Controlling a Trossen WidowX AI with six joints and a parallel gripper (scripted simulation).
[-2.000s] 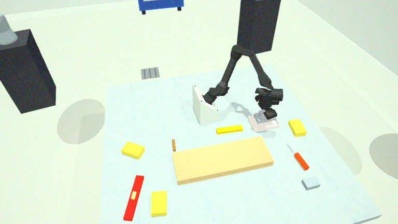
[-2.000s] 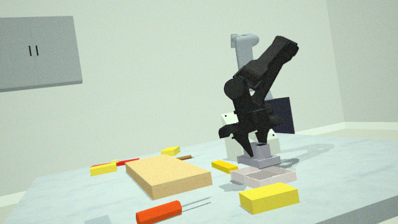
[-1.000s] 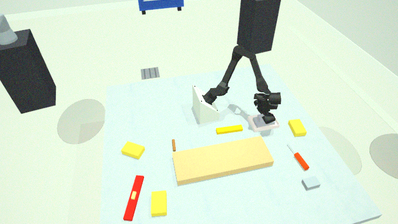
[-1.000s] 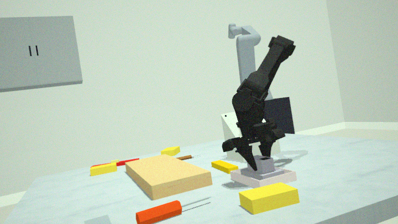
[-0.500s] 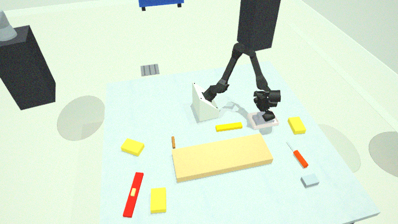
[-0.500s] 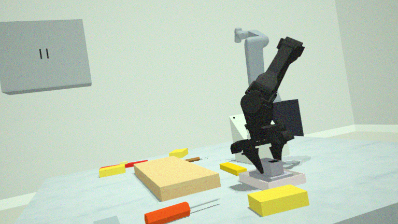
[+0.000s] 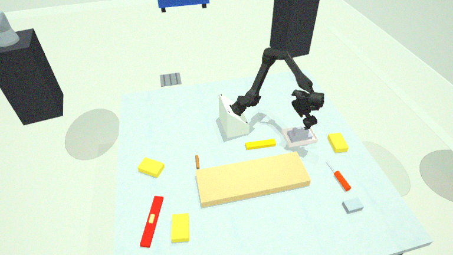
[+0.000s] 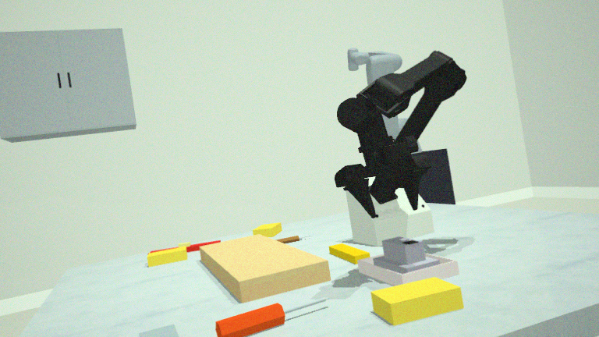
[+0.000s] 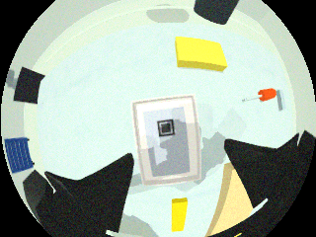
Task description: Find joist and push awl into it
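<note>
The grey stud finder (image 7: pixel 300 135) (image 8: pixel 402 251) (image 9: pixel 173 145) sits upright inside the pale pink tray (image 8: pixel 430 272) (image 9: pixel 138 143). My gripper (image 8: pixel 395 212) (image 9: pixel 181 152) is open and empty, above the stud finder and clear of it. The tan floor panel (image 7: pixel 254 179) (image 8: pixel 264 258) (image 9: pixel 229 197) lies flat, with no hole or mark visible on its top. A small brown-handled tool with a thin spike (image 7: pixel 197 162) (image 8: pixel 290 239), which looks like the awl, lies behind the panel's left end in the top view. The joist is hidden.
A red-handled screwdriver (image 7: pixel 342 180) (image 8: pixel 251 321) (image 9: pixel 267 94) and a grey block (image 7: pixel 353 205) lie right of the panel. A yellow block (image 7: pixel 338 142) (image 8: pixel 417 300) (image 9: pixel 199 53) and a yellow bar (image 7: pixel 260 144) (image 8: pixel 349 253) (image 9: pixel 179 214) flank the tray. A red level (image 7: pixel 147 234) lies front left.
</note>
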